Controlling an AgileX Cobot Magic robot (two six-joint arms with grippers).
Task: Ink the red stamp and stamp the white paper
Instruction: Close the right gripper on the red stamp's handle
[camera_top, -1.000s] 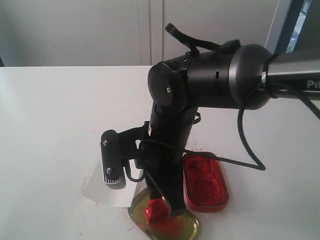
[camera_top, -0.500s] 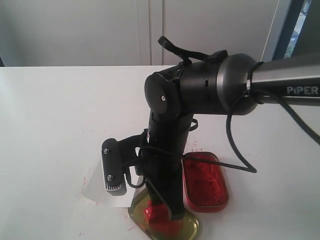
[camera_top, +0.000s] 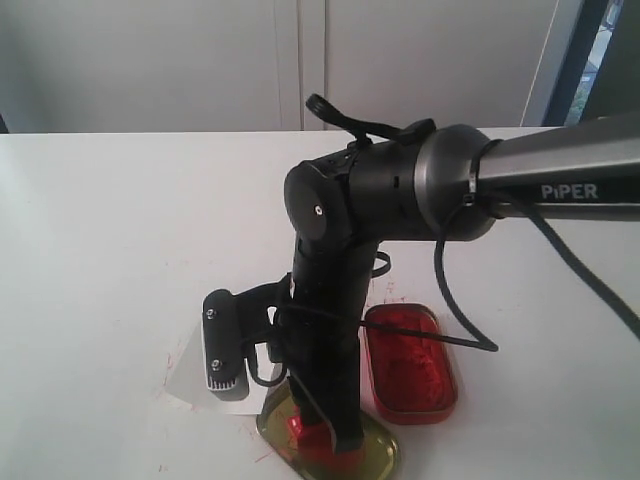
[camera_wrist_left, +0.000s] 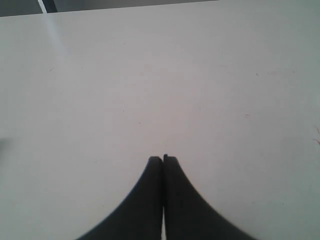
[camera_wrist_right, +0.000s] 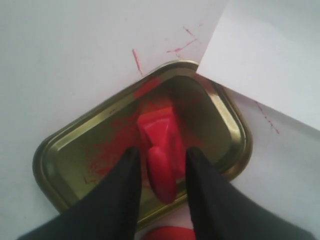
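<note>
The red stamp (camera_wrist_right: 161, 137) stands upright in the gold oval lid (camera_wrist_right: 75, 145), which is smeared with red. My right gripper (camera_wrist_right: 162, 151) is open, one finger on each side of the stamp's handle end, with a small gap on both sides. From the exterior view, the right gripper (camera_top: 332, 436) points down into the gold lid (camera_top: 378, 452), and a bit of the stamp (camera_top: 298, 428) shows beside it. The white paper (camera_wrist_right: 270, 65) lies beside the lid, one corner over its rim. My left gripper (camera_wrist_left: 163, 159) is shut, empty, over bare tabletop.
The open red tin of ink paste (camera_top: 410, 365) sits just right of the lid. The right arm's wrist camera (camera_top: 225, 350) hangs over the paper (camera_top: 188, 385). Thin red ink streaks (camera_wrist_right: 136, 61) mark the table near the lid.
The right arm has come down and slightly left, lowering the open gripper into the gold lid around the red stamp. The stamp has not moved.
</note>
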